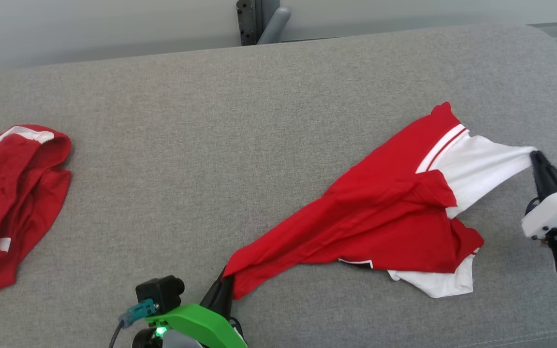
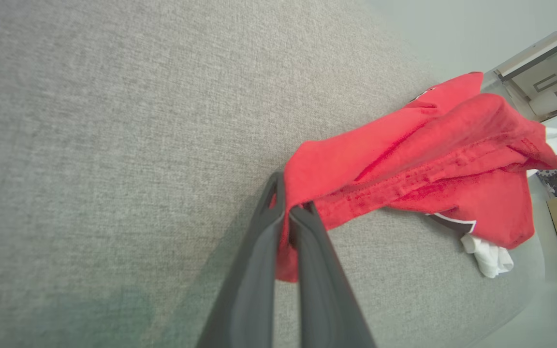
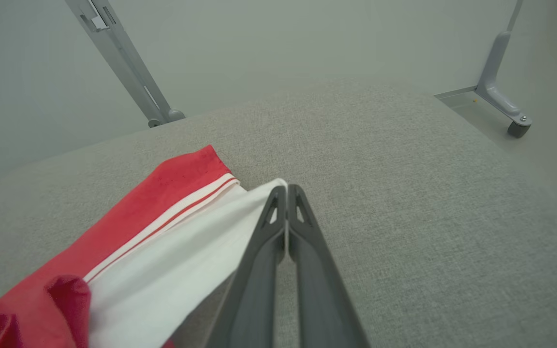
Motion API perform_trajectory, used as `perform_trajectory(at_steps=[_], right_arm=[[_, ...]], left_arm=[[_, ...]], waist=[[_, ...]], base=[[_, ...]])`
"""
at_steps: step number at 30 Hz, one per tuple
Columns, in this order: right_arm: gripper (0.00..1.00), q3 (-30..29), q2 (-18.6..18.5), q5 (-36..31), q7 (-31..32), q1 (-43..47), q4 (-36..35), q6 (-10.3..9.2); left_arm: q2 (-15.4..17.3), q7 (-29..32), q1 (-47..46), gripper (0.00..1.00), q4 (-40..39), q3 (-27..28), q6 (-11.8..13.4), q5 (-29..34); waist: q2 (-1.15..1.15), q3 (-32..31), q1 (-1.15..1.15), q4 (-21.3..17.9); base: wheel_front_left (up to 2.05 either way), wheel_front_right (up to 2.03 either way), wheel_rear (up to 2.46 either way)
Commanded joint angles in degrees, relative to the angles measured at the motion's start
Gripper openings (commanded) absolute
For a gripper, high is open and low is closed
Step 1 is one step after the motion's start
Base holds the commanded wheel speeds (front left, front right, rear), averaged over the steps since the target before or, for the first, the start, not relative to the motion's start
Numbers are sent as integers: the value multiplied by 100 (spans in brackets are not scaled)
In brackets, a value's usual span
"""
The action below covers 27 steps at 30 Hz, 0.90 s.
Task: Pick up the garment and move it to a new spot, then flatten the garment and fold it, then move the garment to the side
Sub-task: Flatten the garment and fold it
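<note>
Far left: second red garment (image 1: 15, 203) bunched at the left edge of the grey fabric surface (image 1: 211, 121), partly out of frame, well apart from the work. Wide bare stretch of surface between it and the task garment (image 1: 380, 212), so there's room to the left and toward the far edge. Left tool (image 1: 224, 282) at the near edge, clamped tight on the garment's red lower-left corner; left wrist view confirms cloth pinched between the fingers (image 2: 259, 270). Garment runs diagonally up and right from there, red body creased and folded over itself, a white piece poking out underneath on the near side. White panel with red stripes sits at the upper right. Right tool (image 1: 535, 157) pinches the tip of that white panel, jaws together on the cloth. Little room right: the surface's rounded corner and right edge lie just beyond the right tool. Grey post (image 1: 259, 21) stands behind the far edge.
</note>
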Motion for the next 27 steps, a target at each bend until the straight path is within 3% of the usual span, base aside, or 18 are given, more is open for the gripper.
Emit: perform_trajectory(at_steps=[1, 6, 10, 16, 19, 21, 22, 27], right_arm=[[0, -157, -71, 49, -33, -6, -170, -10], [0, -788, -210, 235, 144, 156, -1076, -10], [0, -1355, -266, 312, 527, 118, -2055, -10], [0, -1941, -211, 34, 1484, -769, -2993, -10], [0, -2078, -126, -269, 1876, -1612, -2886, -10], [0, -2125, -73, -517, 2051, -2270, -2652, -9], [0, -2125, -73, -517, 2051, -2270, -2652, -9], [0, -2230, 386, -1192, 2038, -4126, -1719, -9]], left_arm=[[103, 51, 54, 0, -183, 7, -47, -36], [519, 357, 8, 0, -1159, 0, -3, 120], [1044, 883, -355, 0, -2130, 29, 84, 375], [1743, 2047, -1743, 0, -3038, 129, -28, 696], [1925, 2645, -2896, 0, -2878, 127, -237, 853], [1880, 2957, -3770, 0, -2540, 126, -358, 962], [1880, 2957, -3770, 0, -2540, 126, -358, 962], [1630, 3161, -5953, 0, -1122, 103, -572, 1421]], waist=[[20, -64, 0, -36], [20, -148, 0, -42], [20, -51, 0, -25], [20, 442, 0, 42], [20, 817, 0, 126], [20, 1108, 0, 185], [20, 1108, 0, 185], [20, 1784, 0, 235]], base=[[0, 0, 0], [0, 0, 0], [0, 0, 0], [0, 0, 0], [0, 0, 0], [0, 0, 0], [0, 0, 0], [0, 0, 0]])
